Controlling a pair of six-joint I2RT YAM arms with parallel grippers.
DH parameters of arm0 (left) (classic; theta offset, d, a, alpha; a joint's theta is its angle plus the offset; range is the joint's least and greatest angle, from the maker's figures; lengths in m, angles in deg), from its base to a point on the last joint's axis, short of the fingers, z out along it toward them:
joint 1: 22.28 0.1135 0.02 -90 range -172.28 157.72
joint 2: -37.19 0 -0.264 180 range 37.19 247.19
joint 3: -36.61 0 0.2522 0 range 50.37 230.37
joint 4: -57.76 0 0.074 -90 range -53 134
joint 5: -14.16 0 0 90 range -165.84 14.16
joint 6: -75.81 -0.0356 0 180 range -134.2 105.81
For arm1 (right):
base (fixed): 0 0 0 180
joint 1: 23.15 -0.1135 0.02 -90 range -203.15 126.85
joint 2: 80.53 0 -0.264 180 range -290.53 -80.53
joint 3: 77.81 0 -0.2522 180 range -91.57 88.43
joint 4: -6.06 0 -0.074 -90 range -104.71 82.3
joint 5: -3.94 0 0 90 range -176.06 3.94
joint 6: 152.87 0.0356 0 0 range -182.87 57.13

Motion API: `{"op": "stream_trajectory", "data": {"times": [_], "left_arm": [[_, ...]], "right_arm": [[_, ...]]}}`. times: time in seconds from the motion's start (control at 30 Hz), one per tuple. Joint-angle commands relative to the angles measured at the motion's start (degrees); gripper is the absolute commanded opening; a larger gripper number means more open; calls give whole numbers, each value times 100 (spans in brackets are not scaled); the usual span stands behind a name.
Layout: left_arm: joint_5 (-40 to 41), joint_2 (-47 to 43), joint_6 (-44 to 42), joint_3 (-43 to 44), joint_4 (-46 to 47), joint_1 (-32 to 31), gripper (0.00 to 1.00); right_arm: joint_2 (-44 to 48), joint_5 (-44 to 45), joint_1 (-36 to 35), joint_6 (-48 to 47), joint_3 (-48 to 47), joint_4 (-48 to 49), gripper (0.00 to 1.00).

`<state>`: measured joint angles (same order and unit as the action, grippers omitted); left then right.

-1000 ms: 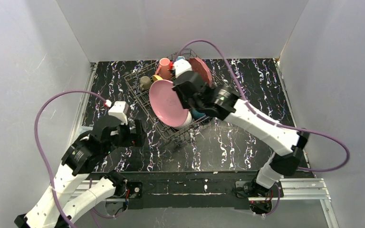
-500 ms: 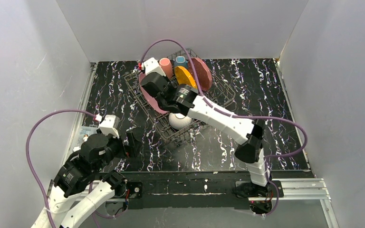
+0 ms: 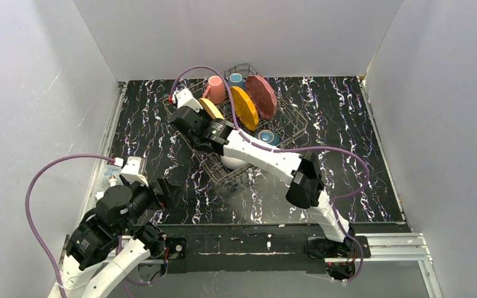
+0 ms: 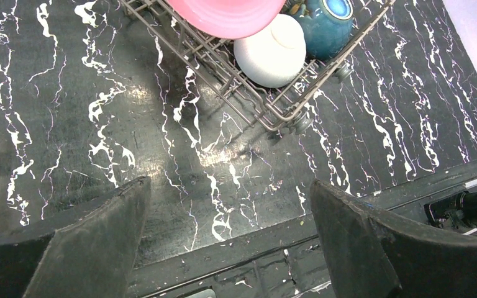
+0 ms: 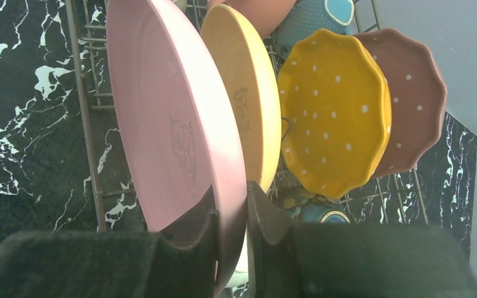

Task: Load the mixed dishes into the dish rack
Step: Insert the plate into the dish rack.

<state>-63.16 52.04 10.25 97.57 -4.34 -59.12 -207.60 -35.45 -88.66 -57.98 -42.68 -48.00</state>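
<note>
Now, from above, my right pincer [image 3: 187, 117] reaches into the dish rack [image 3: 290, 116]; my left pincer [image 3: 163, 191] hangs wide open over the table [image 3: 348, 155]; its wrist view shows it empty; the right wrist view shows the pink plate [image 5: 161, 112] pinched at its rim, upright beside a tan dish [image 5: 248, 105]; next, I judge, seat it between the tines, then release.

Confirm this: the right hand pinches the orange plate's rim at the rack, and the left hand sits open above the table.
Not right. The right hand pinches the rim of the pink plate; the orange plate stands untouched further along, as the right wrist view shows. The rest holds.
</note>
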Motion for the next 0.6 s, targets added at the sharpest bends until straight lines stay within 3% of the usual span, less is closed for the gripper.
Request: {"op": "stream_trajectory", "data": {"times": [0.0, 0.57], "left_arm": [[143, -35, -36, -82, 79, 19, 98], [111, 56, -63, -88, 96, 20, 98]], "right_arm": [[-52, 173, 61, 125, -411, 407, 1], [-309, -578, 307, 740, -258, 281, 1]]}}
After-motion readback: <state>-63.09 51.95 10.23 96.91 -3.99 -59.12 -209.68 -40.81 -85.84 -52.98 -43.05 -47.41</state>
